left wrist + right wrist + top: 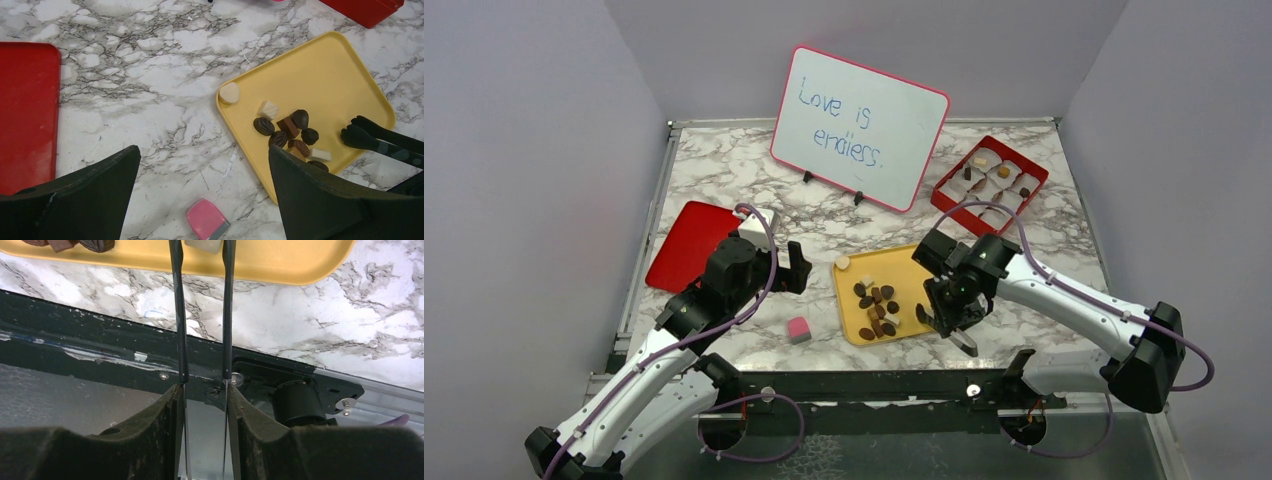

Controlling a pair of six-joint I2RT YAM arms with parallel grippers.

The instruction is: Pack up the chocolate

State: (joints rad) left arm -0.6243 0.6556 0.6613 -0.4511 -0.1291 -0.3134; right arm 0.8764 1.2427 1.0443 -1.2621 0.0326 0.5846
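Whiteboard (860, 128) "Love is endless." (blue ink), chocolate (877, 308) on yellow tray (900, 274)

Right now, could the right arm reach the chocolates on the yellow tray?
Probably yes: the right gripper holds tongs open over the tray, just beside the chocolates, with nothing between them.

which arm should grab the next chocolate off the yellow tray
Right. Its tongs sit over the tray, tips beside the chocolates. The left gripper hangs open above the table, off the tray's edge.
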